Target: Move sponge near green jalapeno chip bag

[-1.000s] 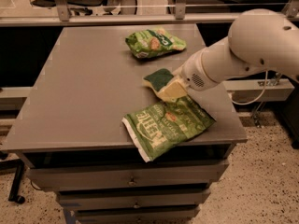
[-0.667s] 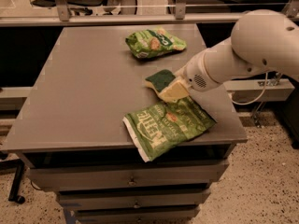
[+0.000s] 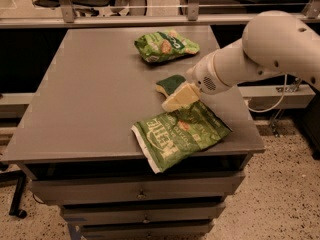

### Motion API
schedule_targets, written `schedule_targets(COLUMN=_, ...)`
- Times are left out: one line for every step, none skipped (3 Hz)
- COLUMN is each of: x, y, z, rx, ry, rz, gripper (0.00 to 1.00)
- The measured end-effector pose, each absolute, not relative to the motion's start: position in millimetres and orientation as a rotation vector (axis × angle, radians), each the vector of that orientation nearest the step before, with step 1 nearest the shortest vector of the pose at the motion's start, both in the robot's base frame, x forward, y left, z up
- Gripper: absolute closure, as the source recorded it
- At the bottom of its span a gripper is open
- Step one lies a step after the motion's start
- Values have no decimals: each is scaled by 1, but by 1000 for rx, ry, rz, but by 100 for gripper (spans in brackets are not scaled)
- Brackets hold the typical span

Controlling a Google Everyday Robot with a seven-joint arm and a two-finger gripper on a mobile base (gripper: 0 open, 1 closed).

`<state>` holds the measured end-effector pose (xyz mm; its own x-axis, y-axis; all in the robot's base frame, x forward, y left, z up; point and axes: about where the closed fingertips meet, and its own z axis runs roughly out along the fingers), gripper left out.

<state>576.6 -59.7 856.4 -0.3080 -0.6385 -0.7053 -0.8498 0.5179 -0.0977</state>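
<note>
The sponge, dark green on top with a pale yellow edge, lies on the grey table right of centre. The green jalapeno chip bag, flat and light green with white lettering, lies at the front right and hangs slightly over the table's front edge. My gripper, pale cream at the end of the white arm, sits low over the table just in front of the sponge. It is between the sponge and the bag's far edge and hides the sponge's near right corner.
A smaller, puffier green bag with a yellow-orange picture lies at the back of the table. Drawers sit under the tabletop. A railing and chairs stand behind the table. A cable hangs at the right.
</note>
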Motion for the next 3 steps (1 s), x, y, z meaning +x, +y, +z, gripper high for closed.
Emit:
schedule_targets(x=577, y=-60, z=857, rx=-1208, ry=2052, rz=382, gripper=0)
schedule_targets(x=579, y=-81, z=863, rx=-1152, ry=2052, rz=352, gripper=0)
schedule_targets(x=582, y=-113, z=868, rx=-1062, ry=2004, rz=359, gripper=0)
